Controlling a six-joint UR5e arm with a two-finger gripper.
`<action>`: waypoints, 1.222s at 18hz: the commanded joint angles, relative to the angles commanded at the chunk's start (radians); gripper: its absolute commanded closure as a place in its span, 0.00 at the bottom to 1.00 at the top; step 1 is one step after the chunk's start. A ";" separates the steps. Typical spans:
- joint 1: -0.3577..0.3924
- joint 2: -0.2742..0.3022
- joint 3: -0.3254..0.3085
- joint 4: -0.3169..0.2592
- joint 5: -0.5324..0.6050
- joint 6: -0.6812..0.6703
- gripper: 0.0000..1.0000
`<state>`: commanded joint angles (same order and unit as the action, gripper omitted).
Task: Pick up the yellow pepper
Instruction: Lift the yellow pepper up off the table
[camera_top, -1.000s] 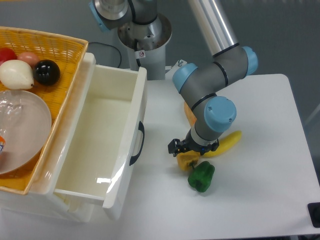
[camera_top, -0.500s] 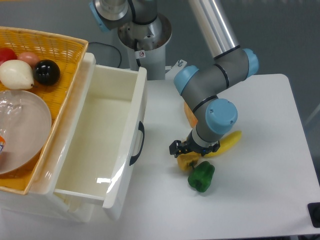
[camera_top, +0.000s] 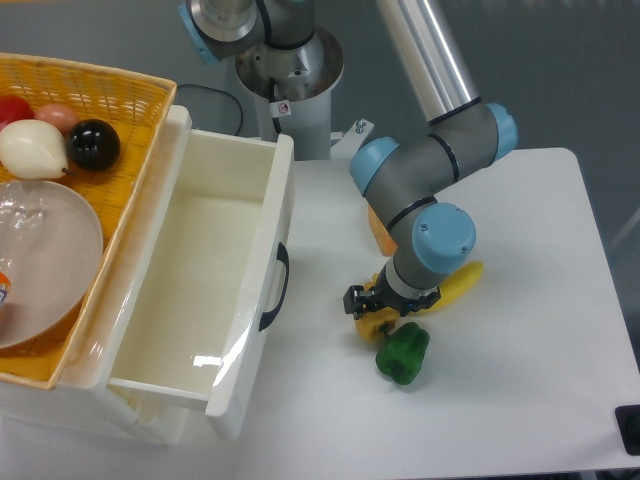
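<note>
Where the arm (camera_top: 425, 190) bends down over the white table (camera_top: 520, 380), its gripper (camera_top: 383, 306) sits right on top of the yellow pepper (camera_top: 374, 325). The black fingers (camera_top: 357, 300) are down at the pepper, still spread wide apart. The yellow pepper lies on the table in the middle, and only a small bit of it shows under the gripper. A green pepper (camera_top: 403, 353) lies just beside it, toward the front, and looks to be touching it. A banana (camera_top: 455, 284) lies behind them, partly under the arm. To the left, a white drawer (camera_top: 215, 290) stands pulled open. Farther left, a yellow basket (camera_top: 95, 85) holds a black ball (camera_top: 94, 144), a white onion (camera_top: 32, 149), a red thing (camera_top: 14, 108) and a pale pink plate.
</note>
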<state>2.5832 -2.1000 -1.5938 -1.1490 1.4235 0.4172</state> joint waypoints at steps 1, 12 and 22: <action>0.000 0.002 0.002 0.000 0.002 -0.003 0.57; -0.008 0.066 0.054 -0.023 0.002 0.122 0.77; -0.012 0.150 0.077 -0.023 0.118 0.622 0.77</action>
<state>2.5710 -1.9497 -1.5172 -1.1720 1.5416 1.0395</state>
